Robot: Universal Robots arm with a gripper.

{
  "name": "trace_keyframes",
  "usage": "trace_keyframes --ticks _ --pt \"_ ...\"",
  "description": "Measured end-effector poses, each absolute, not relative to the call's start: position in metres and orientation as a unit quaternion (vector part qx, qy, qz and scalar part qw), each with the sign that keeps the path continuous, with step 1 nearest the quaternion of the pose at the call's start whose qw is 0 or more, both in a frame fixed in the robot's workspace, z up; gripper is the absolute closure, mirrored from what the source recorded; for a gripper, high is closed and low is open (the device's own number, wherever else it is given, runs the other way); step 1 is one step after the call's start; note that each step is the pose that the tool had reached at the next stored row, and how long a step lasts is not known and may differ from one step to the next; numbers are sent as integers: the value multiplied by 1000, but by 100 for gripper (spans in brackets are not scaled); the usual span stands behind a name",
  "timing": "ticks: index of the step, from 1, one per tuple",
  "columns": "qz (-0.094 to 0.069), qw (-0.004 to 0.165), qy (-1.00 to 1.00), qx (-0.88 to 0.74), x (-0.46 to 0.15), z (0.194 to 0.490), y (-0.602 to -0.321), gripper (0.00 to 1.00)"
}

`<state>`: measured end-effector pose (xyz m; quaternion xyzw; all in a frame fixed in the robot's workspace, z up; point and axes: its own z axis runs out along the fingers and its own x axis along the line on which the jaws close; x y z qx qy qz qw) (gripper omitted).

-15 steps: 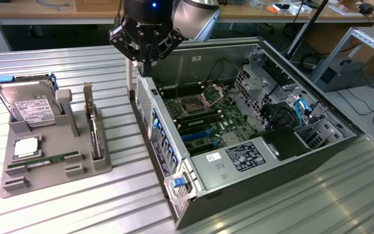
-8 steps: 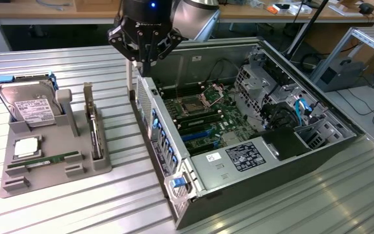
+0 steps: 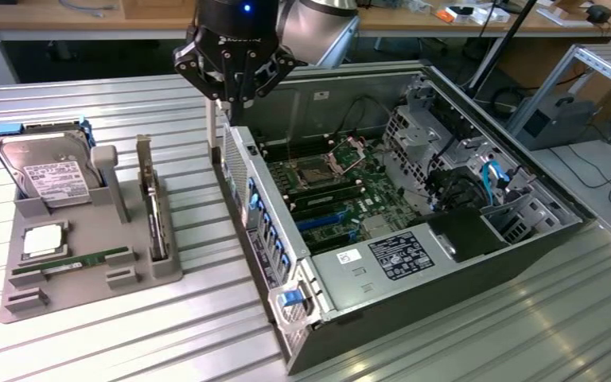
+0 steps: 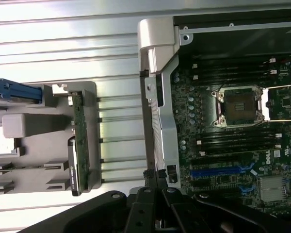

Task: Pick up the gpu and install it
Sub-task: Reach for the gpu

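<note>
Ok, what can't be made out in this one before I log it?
- gpu: it stands on edge in the grey holder. The exterior view shows it nearly edge-on, and the slot hides its bottom edge.
- gripper: in the exterior view it overlaps the computer case wall; touching or above it, cannot tell.
- hard drive: label print too small in the exterior view.
- motherboard: in the wrist view the gripper's body covers some expansion slots.

Arm cut off at exterior view's upper edge; gpu edge-on, faces hidden; hard drive label unreadable
</note>
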<state>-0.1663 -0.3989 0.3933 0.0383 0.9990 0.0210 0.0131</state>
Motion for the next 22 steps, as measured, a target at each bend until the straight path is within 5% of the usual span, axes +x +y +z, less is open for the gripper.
trace_keyframes --ticks 22 --pt "20 13 999 38 -179 393 -399 89"
